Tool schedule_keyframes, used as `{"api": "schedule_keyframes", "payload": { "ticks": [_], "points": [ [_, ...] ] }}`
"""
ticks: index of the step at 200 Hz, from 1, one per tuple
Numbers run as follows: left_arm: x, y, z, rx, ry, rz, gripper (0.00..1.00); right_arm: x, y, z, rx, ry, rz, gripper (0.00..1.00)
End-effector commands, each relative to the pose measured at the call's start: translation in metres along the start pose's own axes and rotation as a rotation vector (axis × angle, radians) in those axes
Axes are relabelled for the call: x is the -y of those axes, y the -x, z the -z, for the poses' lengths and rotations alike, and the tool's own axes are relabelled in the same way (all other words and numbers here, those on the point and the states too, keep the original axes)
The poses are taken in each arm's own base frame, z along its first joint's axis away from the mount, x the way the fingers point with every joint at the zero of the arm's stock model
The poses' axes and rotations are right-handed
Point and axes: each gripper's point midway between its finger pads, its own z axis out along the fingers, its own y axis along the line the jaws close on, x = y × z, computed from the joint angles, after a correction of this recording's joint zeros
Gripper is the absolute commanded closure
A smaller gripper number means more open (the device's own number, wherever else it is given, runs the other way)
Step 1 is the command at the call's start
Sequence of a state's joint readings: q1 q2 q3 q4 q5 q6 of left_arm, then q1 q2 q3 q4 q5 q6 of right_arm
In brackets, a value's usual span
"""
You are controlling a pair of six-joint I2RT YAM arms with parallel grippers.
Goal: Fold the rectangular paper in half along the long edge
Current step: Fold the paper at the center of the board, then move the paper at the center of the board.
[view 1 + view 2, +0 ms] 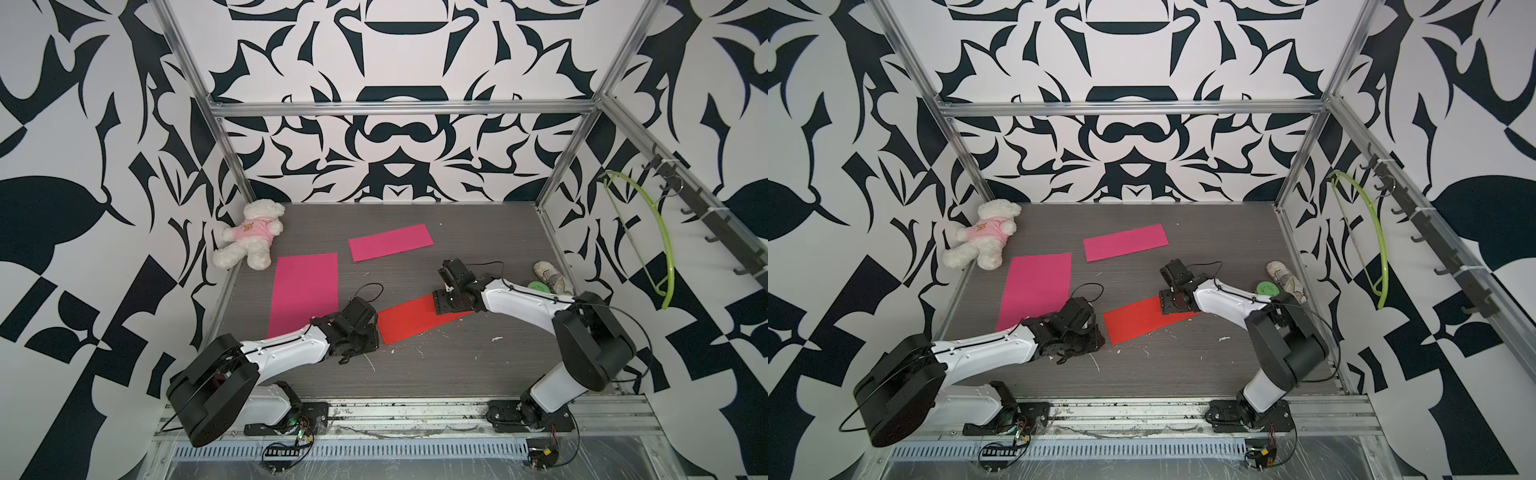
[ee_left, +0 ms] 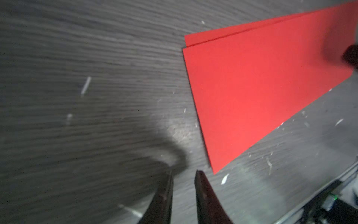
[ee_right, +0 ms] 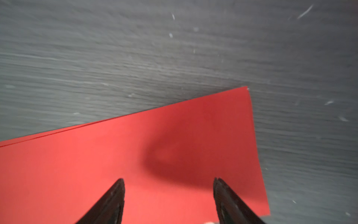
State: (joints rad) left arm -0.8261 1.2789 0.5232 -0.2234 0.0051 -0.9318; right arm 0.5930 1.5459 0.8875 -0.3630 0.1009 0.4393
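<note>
Your right pincer (image 3: pixel 169 179) hangs open over the red paper (image 1: pixel 409 322). Your left pincer (image 2: pixel 184 171), parted and empty, sits just beside it.

Pretty clearly a robot lab cell I'm driving here, not anyone's home. There's an aluminium extrusion frame (image 1: pixel 399 109) boxed in with black-and-white patterned panels (image 1: pixel 83 208), a grey woodgrain tabletop (image 1: pixel 457 374), and robot arms (image 1: pixel 286 349) bolted to a metal rail (image 1: pixel 415 415) with bare wiring (image 1: pixel 286 451) out front.
</note>
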Motion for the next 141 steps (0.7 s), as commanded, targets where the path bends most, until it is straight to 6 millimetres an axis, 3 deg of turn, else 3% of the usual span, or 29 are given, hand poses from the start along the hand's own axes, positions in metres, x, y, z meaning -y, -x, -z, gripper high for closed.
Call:
{"api": "schedule_keyframes", "payload": {
  "ticks": [1, 19, 32, 51, 86, 114, 141],
  "points": [
    [-0.005, 0.014, 0.024, 0.082, 0.07, -0.014, 0.58, -0.018, 0.006, 0.025, 0.088, 0.047, 0.037, 0.19],
    [-0.004, 0.024, 0.037, 0.14, 0.077, -0.013, 0.42, -0.028, -0.008, 0.03, 0.086, 0.049, 0.065, 0.13],
    [-0.005, 0.03, 0.047, 0.182, 0.085, -0.013, 0.21, -0.035, -0.021, 0.028, 0.065, 0.05, 0.079, 0.11],
    [-0.007, 0.039, 0.061, 0.237, 0.105, -0.014, 0.01, -0.05, -0.043, 0.02, 0.017, 0.058, 0.106, 0.09],
    [-0.009, 0.048, 0.081, 0.301, 0.117, -0.025, 0.01, -0.063, -0.063, -0.002, -0.054, 0.024, 0.123, 0.11],
    [-0.016, 0.047, 0.086, 0.31, 0.136, -0.025, 0.01, -0.067, -0.058, -0.017, -0.072, -0.009, 0.141, 0.14],
    [-0.02, 0.045, 0.087, 0.313, 0.142, -0.025, 0.01, -0.059, -0.042, -0.039, -0.079, -0.057, 0.142, 0.17]
  ]
}}
